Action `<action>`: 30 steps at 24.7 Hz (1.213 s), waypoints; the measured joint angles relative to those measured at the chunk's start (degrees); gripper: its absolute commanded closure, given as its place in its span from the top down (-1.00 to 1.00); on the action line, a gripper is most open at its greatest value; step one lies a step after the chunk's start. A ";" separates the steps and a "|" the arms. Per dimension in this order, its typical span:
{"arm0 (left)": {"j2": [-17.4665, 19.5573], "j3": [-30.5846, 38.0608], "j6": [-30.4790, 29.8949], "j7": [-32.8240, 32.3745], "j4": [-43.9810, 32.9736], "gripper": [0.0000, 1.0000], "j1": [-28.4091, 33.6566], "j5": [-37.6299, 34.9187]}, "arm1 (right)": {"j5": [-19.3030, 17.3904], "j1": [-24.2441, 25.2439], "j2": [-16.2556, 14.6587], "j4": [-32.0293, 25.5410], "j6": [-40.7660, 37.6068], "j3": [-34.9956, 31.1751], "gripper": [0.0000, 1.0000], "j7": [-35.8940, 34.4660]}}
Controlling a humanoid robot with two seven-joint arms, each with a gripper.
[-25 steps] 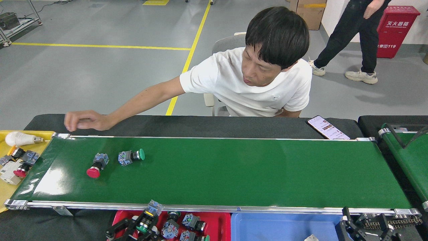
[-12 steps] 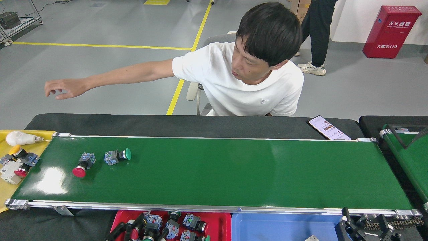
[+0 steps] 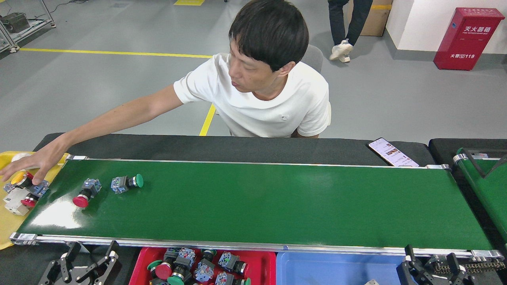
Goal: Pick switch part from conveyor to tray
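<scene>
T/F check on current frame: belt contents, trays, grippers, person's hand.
1. Two switch parts lie on the conveyor: a red-capped one and a green-capped one. True.
2. The red tray is empty. False: it holds several switch parts.
3. The left gripper holds a switch part. False: it is open, holding nothing.
4. The person's hand reaches over the yellow tray. True.
5. A phone lies on the belt. False: it lies behind it.

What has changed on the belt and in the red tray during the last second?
The red switch and green switch rode left along the conveyor. The left gripper let go of its part over the red tray and withdrew left. The person's hand reached into the yellow tray. The right gripper stayed.
</scene>
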 measured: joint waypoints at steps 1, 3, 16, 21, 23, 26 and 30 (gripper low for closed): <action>0.14 0.04 0.67 -0.13 0.84 1.00 -0.58 -0.72 | 0.00 -0.26 -0.07 0.24 -0.25 0.18 1.00 -0.08; 1.12 0.42 2.61 -0.25 3.00 1.00 -1.08 -1.70 | 0.01 -2.29 -0.78 1.18 -1.22 0.88 1.00 -0.10; 12.35 9.12 8.26 0.46 26.26 1.00 -8.98 -1.81 | 0.00 -8.24 -1.28 5.44 -14.28 6.27 1.00 0.22; 17.93 9.27 8.31 2.23 38.81 1.00 -16.34 -1.81 | -2.12 -8.25 -1.21 5.71 -18.68 6.42 1.00 0.28; 20.02 8.35 8.31 3.64 44.82 1.00 -20.43 -1.86 | -3.60 -8.25 -1.25 5.97 -19.89 6.42 1.00 0.17; 23.68 3.31 8.31 6.77 55.09 0.84 -26.49 -1.94 | -4.53 -8.25 -1.25 6.64 -21.79 6.42 1.00 0.12; 26.02 -2.43 7.97 9.81 63.46 0.26 -30.64 -1.90 | -4.58 -8.25 -1.25 7.18 -23.12 6.43 1.00 0.11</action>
